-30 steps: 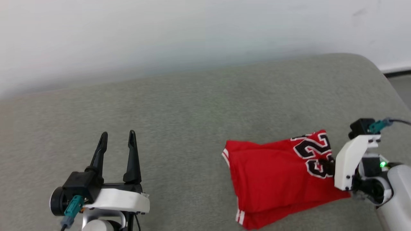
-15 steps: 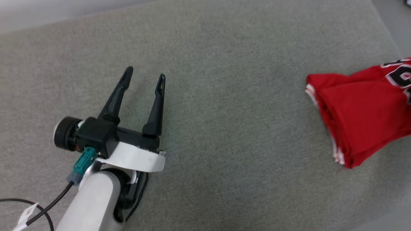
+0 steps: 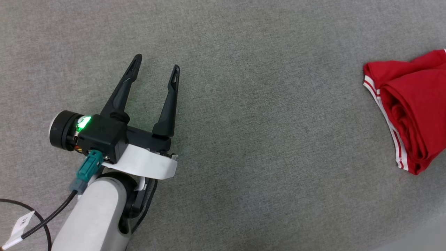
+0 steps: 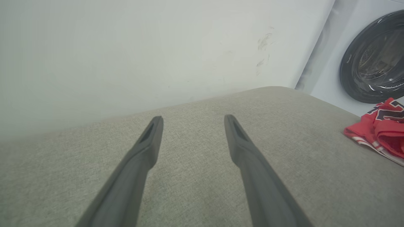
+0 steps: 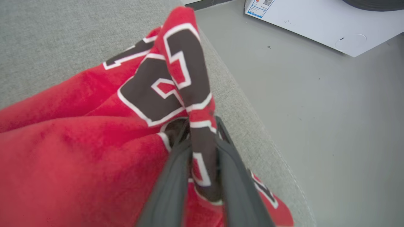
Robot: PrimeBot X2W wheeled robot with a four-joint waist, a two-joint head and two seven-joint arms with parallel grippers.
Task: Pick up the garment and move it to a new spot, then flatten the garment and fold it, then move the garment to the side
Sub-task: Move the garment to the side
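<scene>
My left gripper: both long dark fingers spread wide with nothing between them, over the grey woven cushion. My right gripper: fingers drawn close on a raised fold of the red jersey shirt with black, white-edged numerals, pinching it near the cushion's edge. The shirt lies bunched on the cushion, well apart from my left gripper, its striped trim facing that side.

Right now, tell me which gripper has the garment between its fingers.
The right gripper: a fold of the garment stands pinched between its fingers. The left gripper hangs open above the cushion, well apart from it.
</scene>
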